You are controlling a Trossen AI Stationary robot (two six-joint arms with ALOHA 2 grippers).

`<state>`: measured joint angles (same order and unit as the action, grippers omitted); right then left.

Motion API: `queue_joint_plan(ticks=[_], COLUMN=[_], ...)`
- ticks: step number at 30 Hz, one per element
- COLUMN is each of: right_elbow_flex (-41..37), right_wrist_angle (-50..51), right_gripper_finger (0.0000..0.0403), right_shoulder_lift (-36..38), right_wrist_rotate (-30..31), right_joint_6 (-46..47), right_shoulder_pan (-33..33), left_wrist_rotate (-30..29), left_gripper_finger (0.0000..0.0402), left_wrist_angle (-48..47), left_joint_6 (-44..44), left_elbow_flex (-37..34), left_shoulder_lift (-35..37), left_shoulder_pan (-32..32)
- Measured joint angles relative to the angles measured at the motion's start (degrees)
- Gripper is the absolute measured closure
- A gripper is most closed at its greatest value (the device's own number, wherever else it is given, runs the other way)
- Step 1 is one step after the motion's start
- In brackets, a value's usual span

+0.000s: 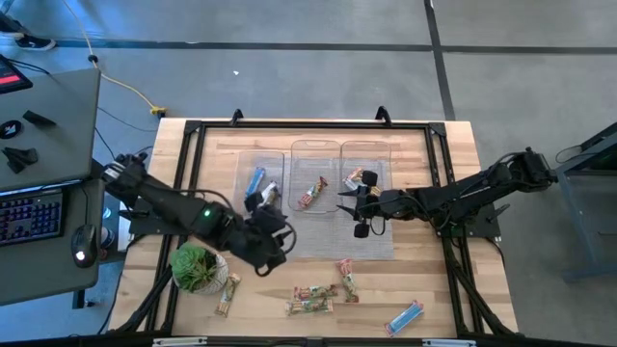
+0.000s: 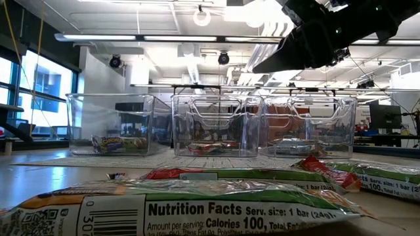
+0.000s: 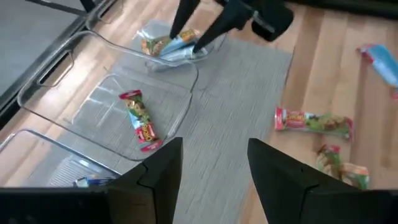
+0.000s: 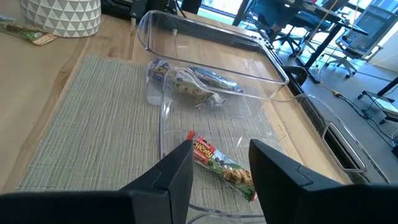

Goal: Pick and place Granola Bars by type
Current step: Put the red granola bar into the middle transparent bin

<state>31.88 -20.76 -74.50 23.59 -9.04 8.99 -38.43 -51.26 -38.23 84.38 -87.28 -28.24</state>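
Three clear trays stand on a grey mat (image 1: 318, 241). The left tray (image 1: 260, 159) holds a blue bar (image 1: 255, 180). A red-orange bar (image 1: 310, 193) lies in the middle tray, and blue and orange-brown bars (image 1: 359, 178) lie in the right one. My left gripper (image 3: 214, 146) is open and empty, near the left tray's near end (image 1: 262, 202). My right gripper (image 4: 221, 149) is also open and empty. It hovers by the right tray's near end (image 1: 343, 200) and points toward the table's left. In the left wrist view its spread fingers (image 3: 186, 18) stand above the blue and orange-brown bars (image 3: 168, 46).
Loose bars lie near the table's near edge: one green-yellow (image 1: 228, 294), a pair (image 1: 310, 301), another (image 1: 345, 280), and a blue one (image 1: 405, 315). A potted plant (image 1: 198, 267) stands beside my left arm. A black frame (image 1: 193, 125) runs along the table's edges.
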Motion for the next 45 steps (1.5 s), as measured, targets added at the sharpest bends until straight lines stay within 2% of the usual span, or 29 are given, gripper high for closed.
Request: queue_joint_plan(ticks=[7,12,14,20,23,28,30,37,41,45], right_elbow_flex=[0.0,0.0,0.0,0.0,0.0,0.0,0.0,0.0,0.0,0.0], right_wrist_angle=[-4.3,-2.5,-0.6,-0.5,-0.5,-0.5,-0.4,-4.5,-6.7,-8.6], right_gripper_finger=[0.0263,0.0263,0.0263,0.0263,0.0263,0.0263,0.0263,0.0263,0.0261,0.0264], right_shoulder_lift=[0.0,0.0,0.1,0.0,0.0,0.0,0.0,0.0,0.0,0.0], right_wrist_rotate=[-0.1,-1.8,-6.2,-26.7,-34.8,-40.7,-40.0,-25.4,-19.9,-18.6], right_joint_6=[-1.3,7.4,7.9,7.5,11.1,25.0,28.1,34.4,28.2,23.5], right_shoulder_pan=[-0.1,0.0,0.0,0.1,0.1,0.2,0.2,0.1,0.1,0.1], left_wrist_rotate=[-1.2,-1.5,-1.8,-1.8,-1.8,-1.8,-1.8,-1.8,-2.0,-2.2], left_gripper_finger=[0.0225,0.0225,0.0225,0.0225,0.0225,0.0225,0.0225,0.0225,0.0225,0.0225], left_wrist_angle=[0.1,0.1,0.1,0.3,0.7,0.6,0.6,0.6,0.6,0.6], left_joint_6=[-6.1,-9.6,-10.2,-10.1,-10.1,-10.1,-10.1,-10.1,-10.1,-10.3], left_elbow_flex=[-2.2,-4.9,-5.7,-6.9,-6.9,-6.9,-6.9,-6.9,-6.9,-6.9], left_shoulder_lift=[0.0,0.0,0.0,0.0,0.0,0.0,0.0,0.0,0.0,0.0], left_shoulder_pan=[-4.1,-5.0,-4.8,-4.8,-4.8,-4.8,-4.8,-4.8,-4.8,-4.8])
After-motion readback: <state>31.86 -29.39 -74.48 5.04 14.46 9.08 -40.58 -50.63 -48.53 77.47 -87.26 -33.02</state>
